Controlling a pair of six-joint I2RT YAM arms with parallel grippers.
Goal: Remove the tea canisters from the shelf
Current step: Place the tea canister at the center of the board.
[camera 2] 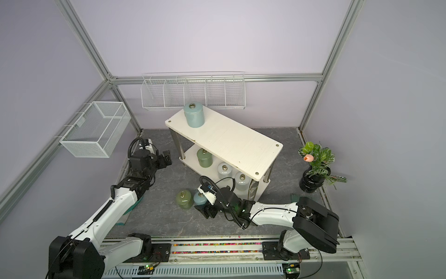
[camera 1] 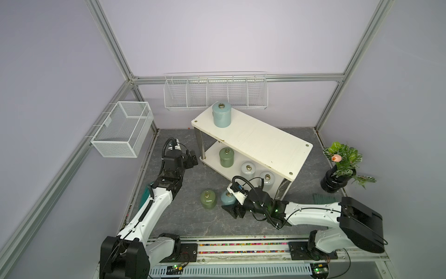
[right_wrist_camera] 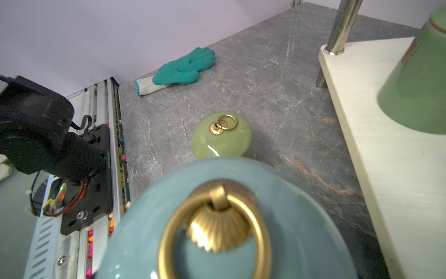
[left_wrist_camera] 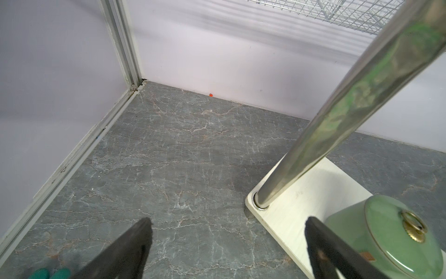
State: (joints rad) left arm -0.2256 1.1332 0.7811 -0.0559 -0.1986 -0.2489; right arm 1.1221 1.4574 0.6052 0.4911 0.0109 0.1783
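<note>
Left claw [left_wrist_camera: 228, 222] stands with jaws spread, beside the shelf [camera 1: 260, 142] corner, where an olive canister [left_wrist_camera: 386, 241] sits cut off on the lower tier. Right claw [camera 1: 233, 210]: grip closed on a canister, its fingers being outside the wrist view. That view is filled by a blurred blue canister [right_wrist_camera: 289, 188] held above the bench [camera 1: 188, 217].

Held blue canister [camera 1: 226, 198] half hidden by right arm [camera 1: 311, 212]; glove [camera 1: 144, 195] mostly under left arm [camera 1: 156, 200].
</note>
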